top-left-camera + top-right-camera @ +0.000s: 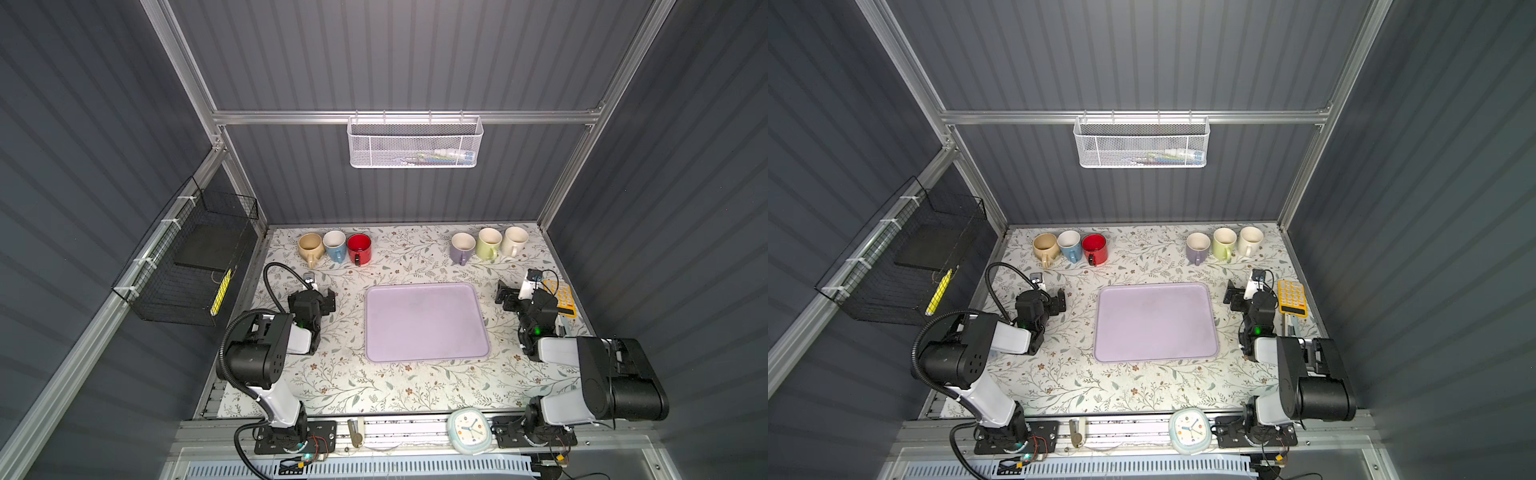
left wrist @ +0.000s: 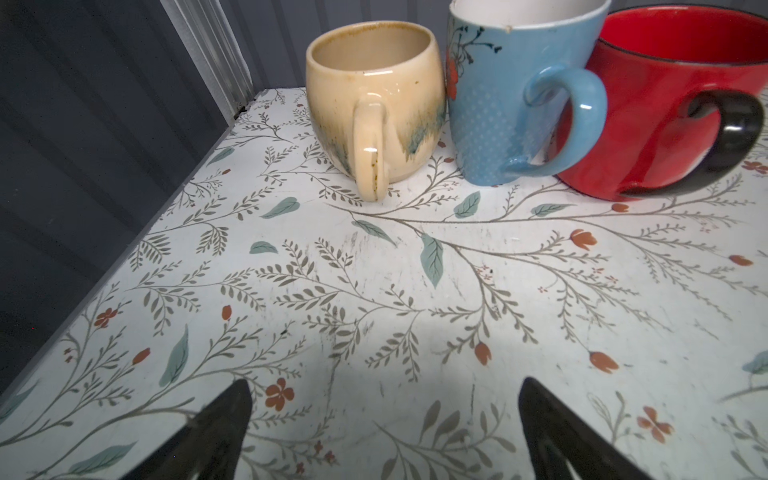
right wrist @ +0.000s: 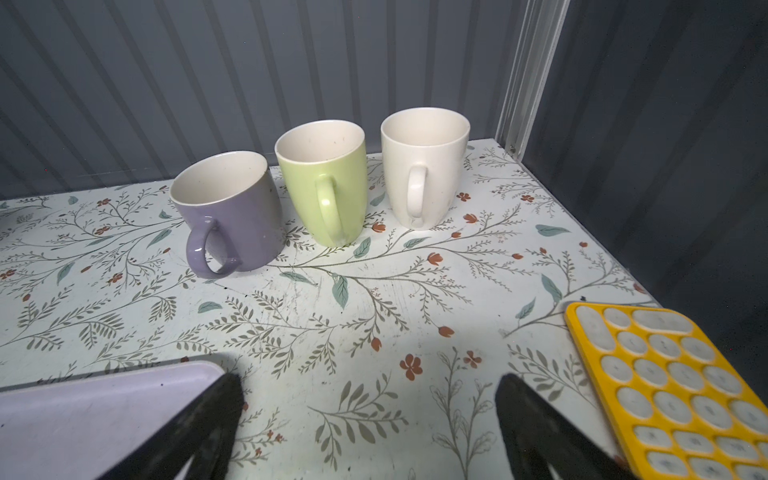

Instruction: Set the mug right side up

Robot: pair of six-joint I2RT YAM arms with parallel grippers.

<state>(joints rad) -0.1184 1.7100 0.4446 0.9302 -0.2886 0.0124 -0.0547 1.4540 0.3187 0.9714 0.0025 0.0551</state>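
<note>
Floral-print tabletop (image 1: 332, 382), grey ribbed walls (image 1: 395, 54), lilac tray (image 1: 426, 322) at centre. Back edge: beige mug (image 1: 311, 246), blue mug (image 1: 335, 244), red mug (image 1: 359, 248); apart, purple mug (image 1: 462, 246), green mug (image 1: 489, 243), cream mug (image 1: 514, 240), all upright. Jaws wide and empty on left gripper (image 2: 384, 388) and right gripper (image 3: 370, 382).

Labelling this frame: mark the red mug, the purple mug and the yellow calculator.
red mug (image 2: 648, 124): left wrist view, on its outer wall.
purple mug (image 3: 253, 216): right wrist view, on its outer wall.
yellow calculator (image 3: 673, 386): right wrist view, on its keypad face.

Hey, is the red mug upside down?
No, the red mug stands upright with its open mouth facing up.
</note>
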